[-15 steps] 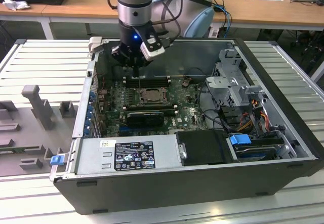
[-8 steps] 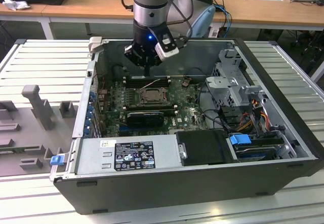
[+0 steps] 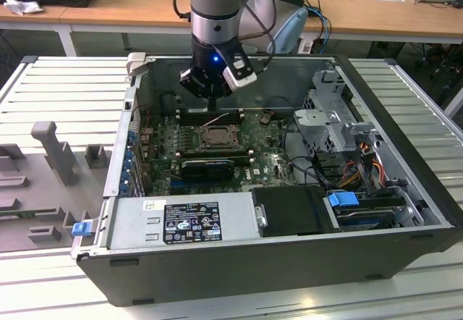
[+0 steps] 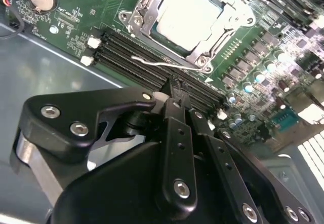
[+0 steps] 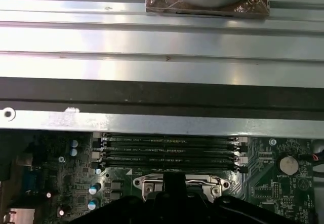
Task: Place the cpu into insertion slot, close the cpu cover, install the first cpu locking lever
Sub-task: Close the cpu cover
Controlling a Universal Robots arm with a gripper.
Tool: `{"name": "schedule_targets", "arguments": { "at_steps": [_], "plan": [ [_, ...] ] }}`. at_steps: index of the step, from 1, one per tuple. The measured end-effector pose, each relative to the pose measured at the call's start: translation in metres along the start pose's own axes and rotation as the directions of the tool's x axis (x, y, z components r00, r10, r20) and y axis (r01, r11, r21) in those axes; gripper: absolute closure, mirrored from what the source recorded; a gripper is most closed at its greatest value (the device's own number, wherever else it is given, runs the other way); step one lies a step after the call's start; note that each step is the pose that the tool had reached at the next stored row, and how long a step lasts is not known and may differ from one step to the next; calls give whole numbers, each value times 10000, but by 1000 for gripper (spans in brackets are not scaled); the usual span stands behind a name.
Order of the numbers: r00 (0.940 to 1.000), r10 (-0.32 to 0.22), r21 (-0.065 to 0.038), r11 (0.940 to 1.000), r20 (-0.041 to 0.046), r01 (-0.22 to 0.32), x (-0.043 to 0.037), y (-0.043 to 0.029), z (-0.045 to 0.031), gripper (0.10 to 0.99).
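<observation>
So the cpu (image 4: 190, 13) is already sitting flat in its socket on the motherboard (image 4: 76, 26), and the cpu cover (image 4: 144, 17) looks folded down around it, pale metal showing through the window. By my read that puts me on the locking lever (image 4: 152, 61), the thin silver wire standing off the socket edge, not yet tucked under its hook. My gripper (image 4: 173, 93) hangs just above the row of memory slots (image 4: 126, 51), right beside that wire. The jaws look drawn fully together, and I can't see anything pinched between them. With 1 skinny springy wire like this, I reckon you do it well by pressing with the closed tip square on the wire, low and slow. Then sweep it sideways toward the hook instead of straight down, since a rounded wire will happily skid off a hard tip. If it slips, I land on the slot latches or the little capacitors near the socket, so I'd stay on the wire's bend (that's where it's least bouncy, I think). Room is tight: in the exterior view I'm reaching down into an open PC case (image 3: 405, 247), with the case wall close behind me. The black expansion card (image 3: 210, 168) lies on the socket's other side, and loose cables (image 3: 289, 153) run toward the exterior view's right. The power supply (image 3: 181, 222) fills the near edge. The whole case sits on a ribbed aluminium table (image 3: 65, 88), solid and flat, with wooden desks (image 3: 108, 9) behind.
</observation>
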State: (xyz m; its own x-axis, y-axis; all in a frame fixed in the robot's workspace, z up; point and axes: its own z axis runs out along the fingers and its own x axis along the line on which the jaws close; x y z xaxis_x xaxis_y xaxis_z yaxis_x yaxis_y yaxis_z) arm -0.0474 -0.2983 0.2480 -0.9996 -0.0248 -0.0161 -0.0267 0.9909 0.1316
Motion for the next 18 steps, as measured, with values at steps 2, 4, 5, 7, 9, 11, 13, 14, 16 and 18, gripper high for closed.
{"name": "schedule_targets", "arguments": {
  "at_steps": [2, 4, 5, 7, 9, 11, 13, 14, 16, 18],
  "plan": [
    [10000, -55, -1, 10000, -7, 55, -26, -8, 64, 980],
    [9999, -149, -2, 9999, -20, 149, -62, -14, 125, 980],
    [9997, -223, -3, 9998, -29, 223, -71, -15, 145, 980],
    [9994, -349, -7, 9994, -46, 349, -77, -14, 159, 980],
    [9989, -456, -10, 9990, -60, 455, -95, -12, 165, 980],
    [9988, -483, -11, 9988, -65, 483, -113, -9, 168, 980],
    [9988, -491, -11, 9988, -65, 491, -123, -3, 174, 980],
    [9988, -494, -11, 9988, -65, 494, -126, 2, 180, 980],
    [9987, -499, -12, 9988, -66, 499, -144, 8, 205, 980],
    [9987, -508, -18, 9987, -67, 508, -184, 7, 234, 980]
  ]
}}
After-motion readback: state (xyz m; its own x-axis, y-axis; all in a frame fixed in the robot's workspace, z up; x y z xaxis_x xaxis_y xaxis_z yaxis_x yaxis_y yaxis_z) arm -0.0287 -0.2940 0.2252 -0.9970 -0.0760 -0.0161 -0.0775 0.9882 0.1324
